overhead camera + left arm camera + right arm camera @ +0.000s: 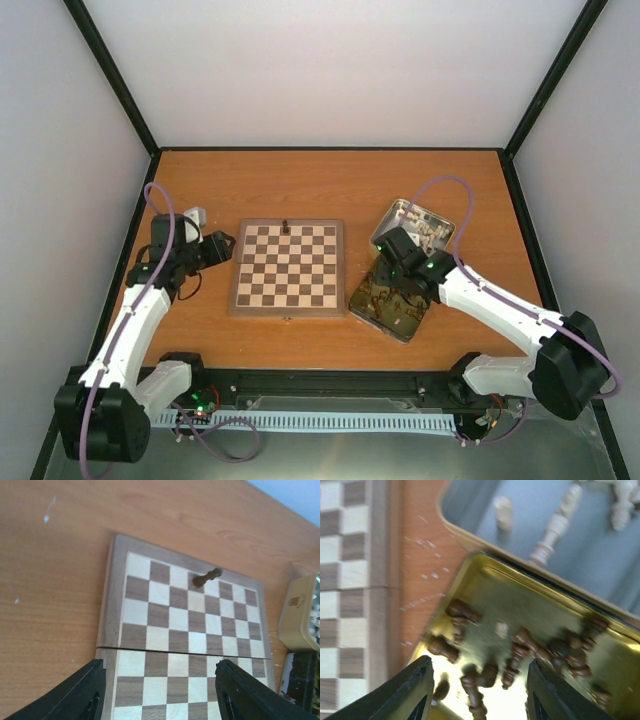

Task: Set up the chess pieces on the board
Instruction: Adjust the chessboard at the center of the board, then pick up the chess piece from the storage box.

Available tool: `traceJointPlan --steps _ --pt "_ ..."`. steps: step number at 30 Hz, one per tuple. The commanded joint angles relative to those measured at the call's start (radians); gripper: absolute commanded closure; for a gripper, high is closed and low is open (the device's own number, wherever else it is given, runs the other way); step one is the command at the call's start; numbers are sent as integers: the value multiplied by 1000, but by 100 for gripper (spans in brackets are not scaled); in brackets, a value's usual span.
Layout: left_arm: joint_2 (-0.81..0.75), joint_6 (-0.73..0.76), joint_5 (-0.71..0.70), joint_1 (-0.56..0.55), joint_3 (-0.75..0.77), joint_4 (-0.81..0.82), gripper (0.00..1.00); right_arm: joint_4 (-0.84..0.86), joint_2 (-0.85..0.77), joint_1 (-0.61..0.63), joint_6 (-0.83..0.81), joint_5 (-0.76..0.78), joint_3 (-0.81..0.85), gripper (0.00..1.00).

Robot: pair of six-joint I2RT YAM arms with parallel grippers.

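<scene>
From the overhead camera I see the board [288, 267] lying flat in the middle of the bench [200, 180], with one dark piece [287, 226] standing in its far row, near the middle. My left claw [218, 246] sits just beside the board's left edge, apart from it. My right claw [388, 283] hangs over a gold-lined tray [395, 335] just right of the board. A grey tray [412, 204] lies against that tray's far side. On the left wrist camera, the left claw [160, 700] stands wide with nothing between its jaws, above the edge of the board nearest it, and the lone dark piece [206, 577] is upright further across. On the right wrist camera, which is blurred, the right claw [480, 690] is wide and empty above the gold-lined tray. The dark pieces [530, 650] lie there in a jumble, and the white pieces [555, 530] lie in the grey tray beyond.
</scene>
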Motion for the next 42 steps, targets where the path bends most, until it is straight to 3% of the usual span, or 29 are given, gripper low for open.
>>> traceJointPlan --steps 1,5,19,26,34,42 --pt "-75 113 34 2 35 -9 38 -137 -21 6 67 83 -46 48" --pt "-146 126 29 2 -4 37 35 -146 27 6 85 80 -60 50" --pt "-144 119 51 0 -21 61 33 -14 184 6 -16 -92 -38 58" --pt "-141 119 56 1 -24 67 33 -5 229 6 -26 -91 -28 65" --pt "-144 118 55 0 -26 69 33 -17 234 6 -25 -35 -13 85" --pt "-151 115 52 0 -29 71 32 -93 172 12 -49 33 87 86"
